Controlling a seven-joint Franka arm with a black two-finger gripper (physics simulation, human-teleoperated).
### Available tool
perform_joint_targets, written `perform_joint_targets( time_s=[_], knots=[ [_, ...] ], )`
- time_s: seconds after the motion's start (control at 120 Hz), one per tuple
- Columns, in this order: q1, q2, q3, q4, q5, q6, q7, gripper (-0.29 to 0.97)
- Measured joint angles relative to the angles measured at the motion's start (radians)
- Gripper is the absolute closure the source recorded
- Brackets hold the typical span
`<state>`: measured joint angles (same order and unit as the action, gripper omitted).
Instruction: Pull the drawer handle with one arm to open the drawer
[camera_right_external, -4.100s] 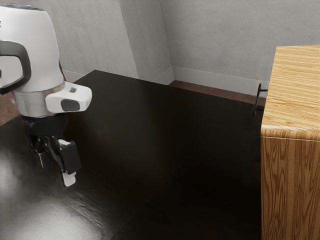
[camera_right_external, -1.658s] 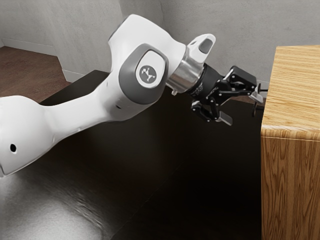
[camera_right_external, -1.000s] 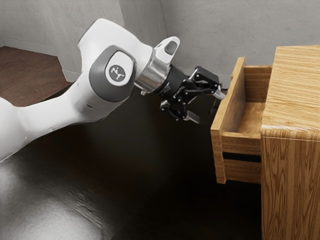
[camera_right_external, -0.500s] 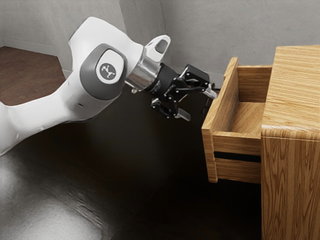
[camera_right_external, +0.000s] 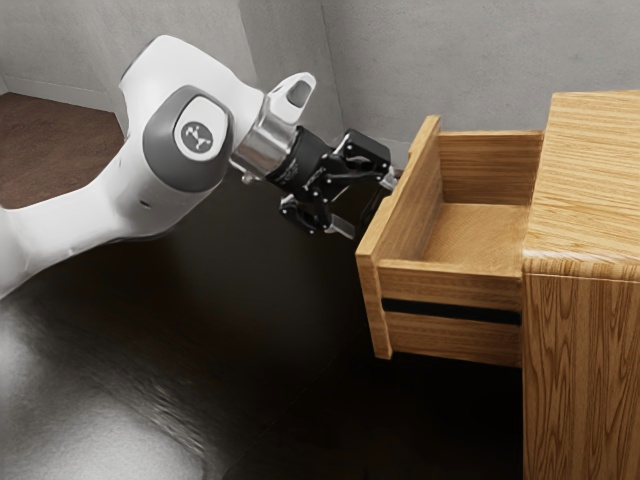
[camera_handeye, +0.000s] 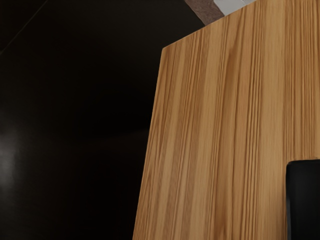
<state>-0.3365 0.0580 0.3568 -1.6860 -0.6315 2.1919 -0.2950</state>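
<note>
The wooden drawer (camera_right_external: 455, 235) stands pulled far out of the light-wood cabinet (camera_right_external: 585, 350), its inside bare. My black gripper (camera_right_external: 362, 200) is pressed against the outer face of the drawer front (camera_right_external: 395, 225), where the handle sits hidden behind the front panel and my hand. Its two fingers (camera_right_external: 384, 172) stand well apart, one high and one low. The wrist view looks close at the drawer front (camera_handeye: 225, 125), with a black piece (camera_handeye: 302, 200) just under my hand.
The cabinet stands at the exterior view's right on a dark glossy table (camera_right_external: 200, 350). Grey walls (camera_right_external: 450, 60) rise behind, and a brown floor (camera_right_external: 50, 140) shows at the far left. My white arm (camera_right_external: 130, 190) stretches across the table's left half.
My hand has drawn back toward the exterior view's left, and the drawer front has come with it, so the drawer is out further than half a second ago.
</note>
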Motion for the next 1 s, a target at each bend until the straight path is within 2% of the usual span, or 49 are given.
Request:
perform_joint_targets(
  time_s=[0.642,0.867,1.0],
  knots=[
    [-0.077,-0.058,0.189,-0.03,-0.008,-0.117,0.04,0.0],
    [-0.036,-0.087,0.195,-0.052,0.001,-0.139,0.053,0.0],
    [-0.025,-0.099,0.228,-0.054,0.004,-0.154,0.06,0.0]
  ],
)
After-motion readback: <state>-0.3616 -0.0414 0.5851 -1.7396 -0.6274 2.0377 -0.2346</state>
